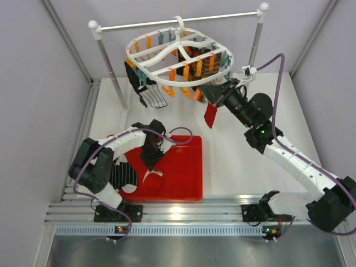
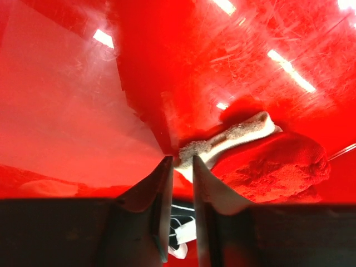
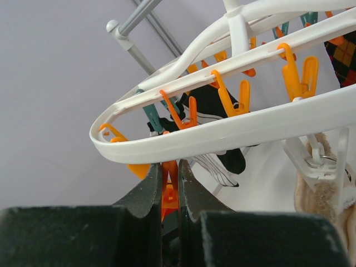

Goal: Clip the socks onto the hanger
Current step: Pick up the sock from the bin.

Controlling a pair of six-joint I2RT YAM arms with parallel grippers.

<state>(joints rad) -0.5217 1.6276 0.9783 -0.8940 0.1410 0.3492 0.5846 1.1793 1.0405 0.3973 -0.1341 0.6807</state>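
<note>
The white hanger (image 1: 178, 58) hangs from a rod, with orange and teal clips below it. A black striped sock (image 1: 149, 92) hangs at its left, and a brown patterned sock (image 1: 210, 64) at its right. My right gripper (image 1: 216, 95) is at the hanger's front right edge. In the right wrist view it (image 3: 169, 167) is shut on an orange clip (image 3: 169, 192) under the frame (image 3: 222, 133). A dark red sock (image 1: 210, 115) hangs just below it. My left gripper (image 1: 150, 162) is down in the red tray (image 1: 183, 167), closing on the white cuff of a red sock (image 2: 233, 136).
Another black striped sock (image 1: 123, 175) lies in the tray under my left arm. The white rod (image 1: 178, 21) stands on two posts at the back. A beige sock (image 3: 320, 194) hangs at the right in the right wrist view. Grey walls close in both sides.
</note>
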